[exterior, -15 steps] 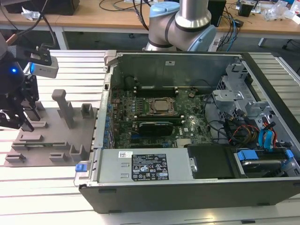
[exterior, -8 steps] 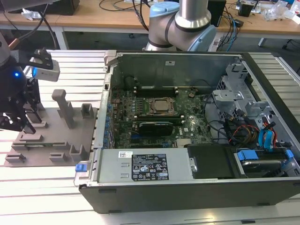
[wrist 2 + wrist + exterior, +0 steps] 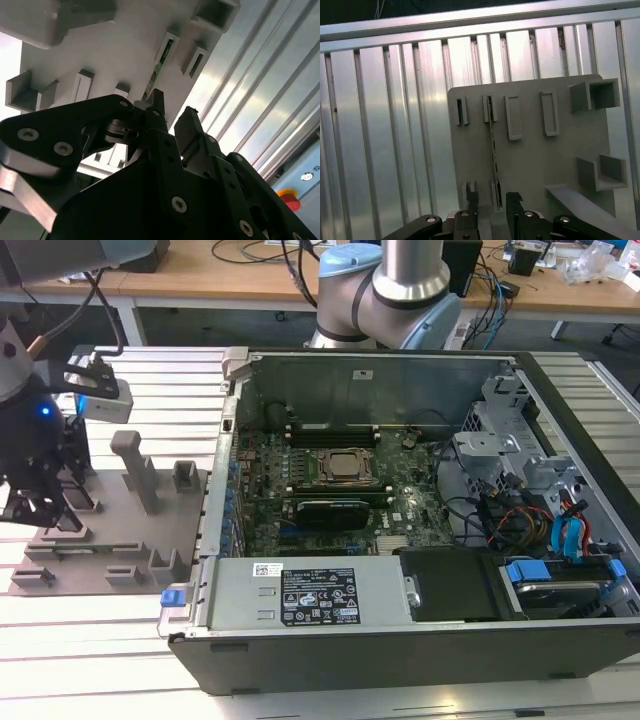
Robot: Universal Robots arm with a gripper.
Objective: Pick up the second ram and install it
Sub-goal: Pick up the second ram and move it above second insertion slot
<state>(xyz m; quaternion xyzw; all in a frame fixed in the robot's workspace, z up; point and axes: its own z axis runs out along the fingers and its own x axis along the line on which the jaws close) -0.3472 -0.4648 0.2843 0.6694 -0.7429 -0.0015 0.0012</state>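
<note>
Pincer (image 3: 492,199) over ram (image 3: 493,145), slatted metal table (image 3: 395,125)

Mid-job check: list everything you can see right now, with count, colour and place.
second ram: one, green, on edge in the fixture plate's slots, in line with the gap between the gripper's fingers.
fixture plate: one, grey, on the table at the exterior view's left, beside the case.
computer case: one, black and grey, open, centre and right of the exterior view.
motherboard: one, green, inside the case.
CPU socket: one, silver, mid-board.
table: one, silver, slatted, under everything.
desk: one, wood-coloured, behind.
arm: one, grey and light blue, behind the case.
gripper: one, black, open, over the plate.
</note>
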